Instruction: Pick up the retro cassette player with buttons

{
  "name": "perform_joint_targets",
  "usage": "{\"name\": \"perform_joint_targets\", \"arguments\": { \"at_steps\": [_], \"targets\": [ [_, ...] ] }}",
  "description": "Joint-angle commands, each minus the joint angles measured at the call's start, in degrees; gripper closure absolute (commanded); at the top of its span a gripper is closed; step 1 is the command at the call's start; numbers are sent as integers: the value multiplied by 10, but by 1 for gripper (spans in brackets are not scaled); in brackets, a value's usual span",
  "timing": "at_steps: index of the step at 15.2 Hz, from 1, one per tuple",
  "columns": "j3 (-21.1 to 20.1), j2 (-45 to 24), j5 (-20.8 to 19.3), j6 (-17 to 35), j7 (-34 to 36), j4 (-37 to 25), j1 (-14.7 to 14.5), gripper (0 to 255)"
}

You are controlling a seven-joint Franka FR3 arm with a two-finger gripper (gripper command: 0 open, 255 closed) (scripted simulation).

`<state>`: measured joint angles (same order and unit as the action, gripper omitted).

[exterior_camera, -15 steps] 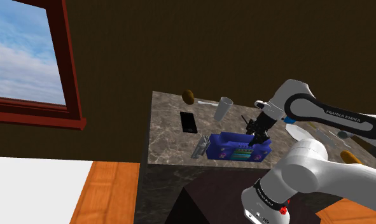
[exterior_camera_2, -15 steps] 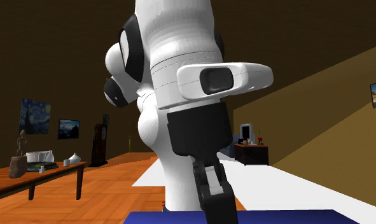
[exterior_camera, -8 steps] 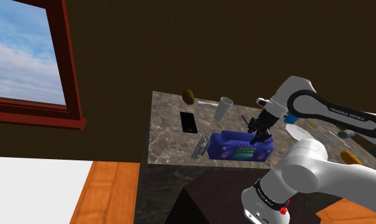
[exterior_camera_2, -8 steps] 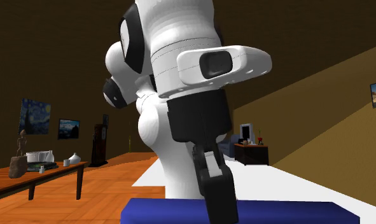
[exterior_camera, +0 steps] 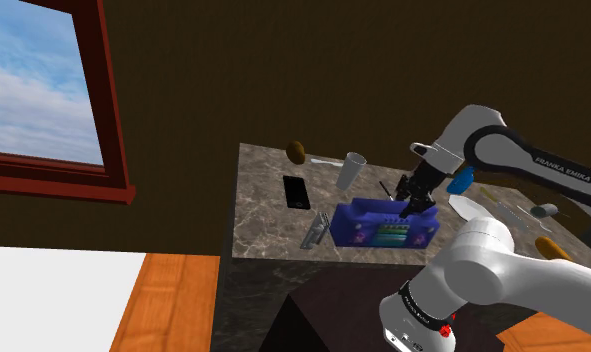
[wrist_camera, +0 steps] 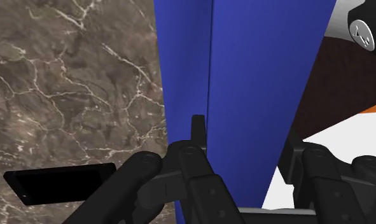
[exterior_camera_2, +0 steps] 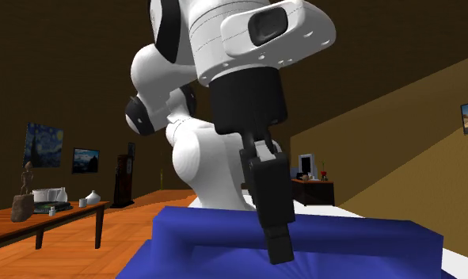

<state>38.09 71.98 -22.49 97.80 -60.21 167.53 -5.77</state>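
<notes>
Shoulder view, left to right: a black phone (exterior_camera: 296, 191) is lying on the marble tabletop (exterior_camera: 263, 225). The blue cassette player (exterior_camera: 373, 228) is raised off the table near the front edge. I am clenching the player's right-hand top, fingers straddling its body.

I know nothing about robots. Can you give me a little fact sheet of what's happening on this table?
Machine: white arm with a black gripper
Grip: fingers closed on a blue cassette player
Surface: brown marbled table
Things on it: black phone, pale cup, both apart from the gripper
Room: red-framed window showing sky
</notes>
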Motion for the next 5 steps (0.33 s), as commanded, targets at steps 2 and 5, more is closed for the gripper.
{"name": "perform_joint_targets", "arguments": {
  "at_steps": [2, 5],
  "targets": [
    [-16, 2, 16, -21, 5, -23, -10, 255],
    [-21, 2, 21, -29, 6, -31, -13, 255]
  ]
}}
